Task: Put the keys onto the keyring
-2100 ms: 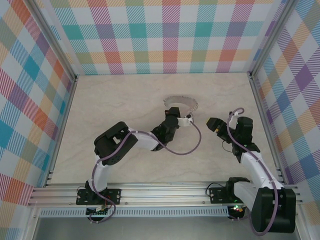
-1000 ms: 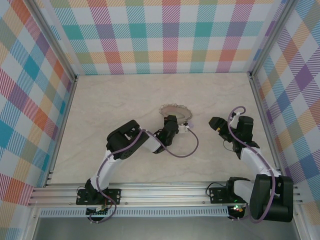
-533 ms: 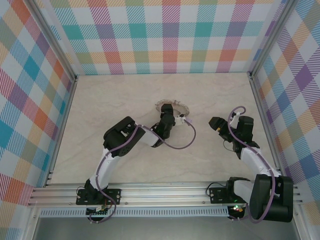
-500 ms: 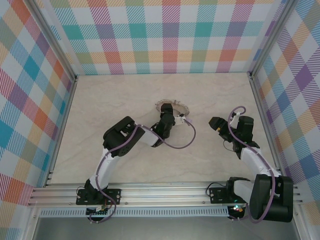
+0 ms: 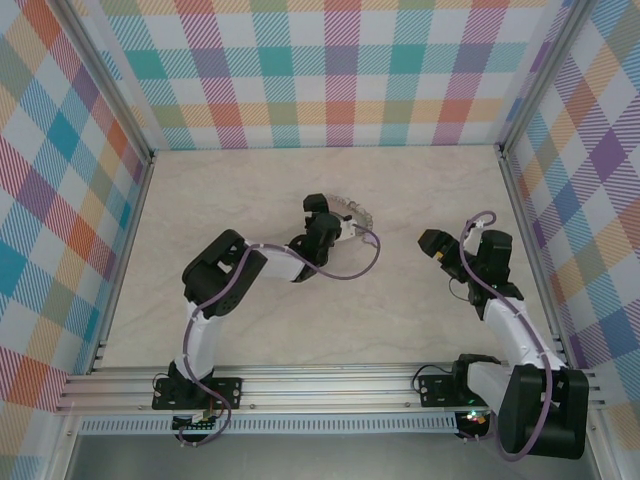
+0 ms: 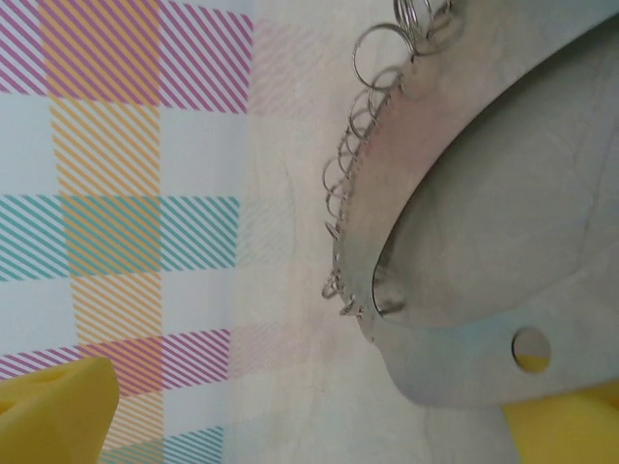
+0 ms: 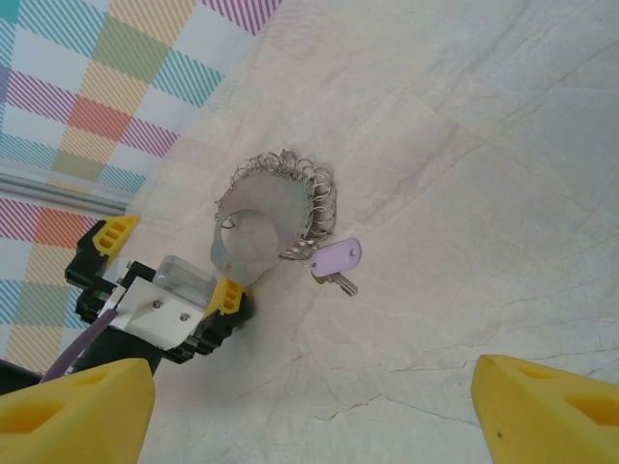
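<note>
Enclosure: a pale marble-look table [image 5: 250, 190], boxed on three sides by pastel plaid walls [image 5: 340, 70], with an aluminium rail [image 5: 330, 385] along the near edge.
Keyring: a silvery-grey metal keyring [image 7: 280, 208] with small wire loops fringing its curved edge. It is tilted, with its plain end raised, over the table towards the back middle [image 5: 352, 208].
Key: one tiny key [image 7: 338, 258] with a lilac-purple head and a short thin shaft. It lies on the table just outside the keyring's looped edge, not threaded on it.
Left gripper: the left gripper [image 5: 322, 214] sits at the keyring's edge with its yellow fingertips [image 7: 229, 295] spread wide, clamping nothing.
Left wrist close-up: the keyring [image 6: 406, 135] runs between the two spread tips of the left gripper [image 6: 309, 416], much nearer the lower-right one. A grey flat part with a round hole overlaps that tip.
Right gripper: the right gripper [image 5: 432, 245] hangs well apart from the keyring, on the right of the table. Its tips sit at the bottom corners of its own view [image 7: 309, 391], wide apart with only bare table between them.
Hard to make out: from above, the key is too small to pick out beside the purple cable [image 5: 355, 250]. I cannot tell whether the key head touches the loops, or whether the left fingertip touches the grey plate. The keyring is cut off at the top and right of the left wrist view.
</note>
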